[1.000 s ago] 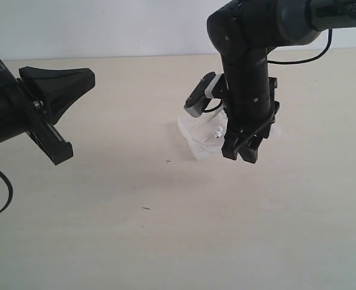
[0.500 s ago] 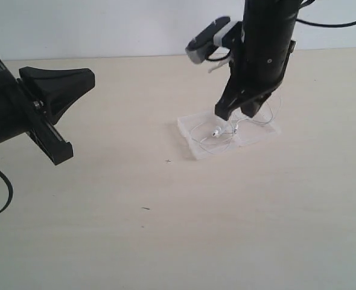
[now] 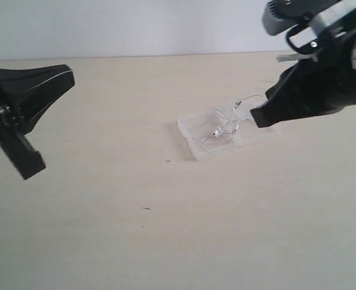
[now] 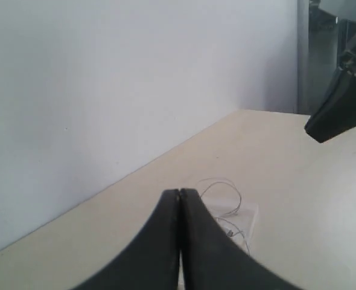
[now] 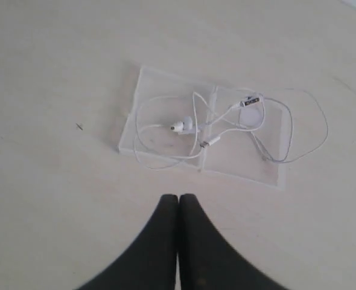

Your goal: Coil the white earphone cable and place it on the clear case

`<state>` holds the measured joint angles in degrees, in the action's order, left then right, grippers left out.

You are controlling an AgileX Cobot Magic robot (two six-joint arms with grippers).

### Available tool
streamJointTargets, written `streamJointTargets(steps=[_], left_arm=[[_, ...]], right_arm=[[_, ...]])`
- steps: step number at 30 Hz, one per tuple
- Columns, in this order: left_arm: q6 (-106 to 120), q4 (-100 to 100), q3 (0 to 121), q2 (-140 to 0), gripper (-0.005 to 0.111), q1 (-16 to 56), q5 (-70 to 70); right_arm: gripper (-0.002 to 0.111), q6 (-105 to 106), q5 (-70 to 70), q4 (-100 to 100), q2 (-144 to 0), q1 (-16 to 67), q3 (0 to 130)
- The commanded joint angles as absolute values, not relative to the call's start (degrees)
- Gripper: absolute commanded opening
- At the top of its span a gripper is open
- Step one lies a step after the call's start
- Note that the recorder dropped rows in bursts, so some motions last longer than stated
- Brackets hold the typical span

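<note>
Apparently near the end of the job. Finds the white earphone cable (image 5: 209, 142) lying in loose, overlapping loops across both halves of the clear case (image 5: 238, 163), with the earbuds on the left half and the inline piece on the right half toward the far edge. Reads as a rough coil rather than a tidy one: one wide loop spilling past the case's right edge onto the desk (image 3: 166, 229), another just overhanging the near rim of the left half. Probably counts as placed, though the springy wire looks ready to creep further out if nudged.

Shows the right fingers (image 5: 166, 211) pressed flat together with nothing between them, hovering just right of the case and apart from the wire. Makes sense as a stance: shut and raised, so offering no gap to snag a loop.

Shows the left fingers (image 4: 169, 208) likewise closed tip to tip and empty, raised at the far left of the desk, well apart from the case. Looks like a move back out, leaving the middle free.

Around the case, only pale desk, a few small dark specks (image 3: 146, 208) to the left and nearer, and a plain wall (image 4: 105, 90) behind. Sees no obstacle between either arm and the case; the overhanging loops pose the one real snag risk.
</note>
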<state>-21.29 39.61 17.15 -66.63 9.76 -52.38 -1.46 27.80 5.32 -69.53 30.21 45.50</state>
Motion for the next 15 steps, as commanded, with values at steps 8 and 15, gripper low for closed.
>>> streamJointTargets(steps=[8,15], left_arm=[[-30.45,33.46,0.0,-36.09,0.0,9.78,-43.46],[-41.15,39.01,0.0,-20.94,0.0,9.78,-39.31]], right_arm=[[0.0,-3.17,11.03,-3.89,-41.28,30.01,23.05],[0.0,-2.68,6.16,-6.75,-31.4,30.01,14.27]])
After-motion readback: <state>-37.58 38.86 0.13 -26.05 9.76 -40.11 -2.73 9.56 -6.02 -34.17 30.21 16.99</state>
